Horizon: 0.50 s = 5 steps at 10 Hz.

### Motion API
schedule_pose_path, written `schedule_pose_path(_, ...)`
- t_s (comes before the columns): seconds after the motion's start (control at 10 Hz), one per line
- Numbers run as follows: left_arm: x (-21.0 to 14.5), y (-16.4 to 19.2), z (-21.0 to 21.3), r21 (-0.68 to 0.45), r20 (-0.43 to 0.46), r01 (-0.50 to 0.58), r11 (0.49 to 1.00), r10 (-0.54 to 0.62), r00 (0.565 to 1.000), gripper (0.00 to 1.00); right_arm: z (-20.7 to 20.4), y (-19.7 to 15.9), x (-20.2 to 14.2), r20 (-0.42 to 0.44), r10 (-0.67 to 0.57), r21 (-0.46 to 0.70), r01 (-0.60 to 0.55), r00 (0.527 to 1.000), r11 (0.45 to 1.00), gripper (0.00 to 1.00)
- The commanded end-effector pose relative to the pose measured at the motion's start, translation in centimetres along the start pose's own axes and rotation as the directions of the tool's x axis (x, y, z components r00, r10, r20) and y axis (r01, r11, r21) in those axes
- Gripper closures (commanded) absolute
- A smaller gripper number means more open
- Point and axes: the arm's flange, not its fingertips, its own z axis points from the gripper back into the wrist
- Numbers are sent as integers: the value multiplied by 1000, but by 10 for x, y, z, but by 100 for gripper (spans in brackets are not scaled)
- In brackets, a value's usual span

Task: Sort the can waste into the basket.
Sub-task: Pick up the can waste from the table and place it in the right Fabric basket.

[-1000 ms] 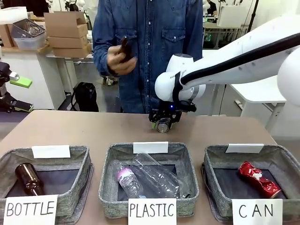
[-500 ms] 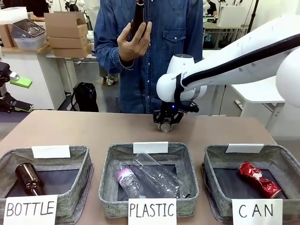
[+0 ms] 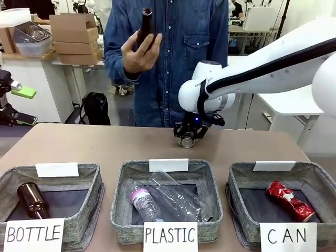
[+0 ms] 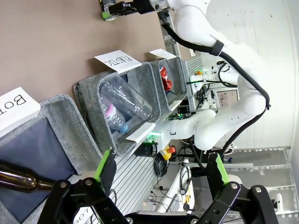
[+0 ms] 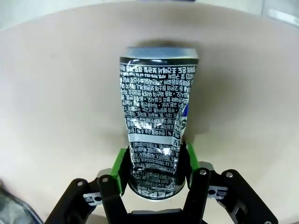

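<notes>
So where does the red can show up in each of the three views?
Front view: the red can lies inside the CAN basket, bottom right.
Left wrist view: it sits upper middle, in the farthest of the three baskets.
Right wrist view: not in it; that one has the dark can gripped by the right pincer.
Shared landmark: the PLASTIC label.

The right gripper (image 5: 156,161) has its two green-padded fingers (image 5: 122,170) pressed against either side of the dark can (image 5: 156,121), pinching in its near end. The can (covered in tiny white print, with a touch of blue on one side) is dented and creased where it is squeezed. Its far silver end points away over the tan table (image 5: 56,84), whose curved far edge shows at the top.
</notes>
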Motion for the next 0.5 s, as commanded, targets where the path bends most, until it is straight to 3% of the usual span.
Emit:
schedule_pose_path(0.0,-2,0,1,-6,-5,20,1000,-20,1000,0,27,-57,-30,-36,76,203,-67,996,977,100)
schedule_pose_path(0.4,-2,0,1,-6,-5,20,1000,-20,1000,0,82,-155,-110,49,246,381,-246,968,891,100)
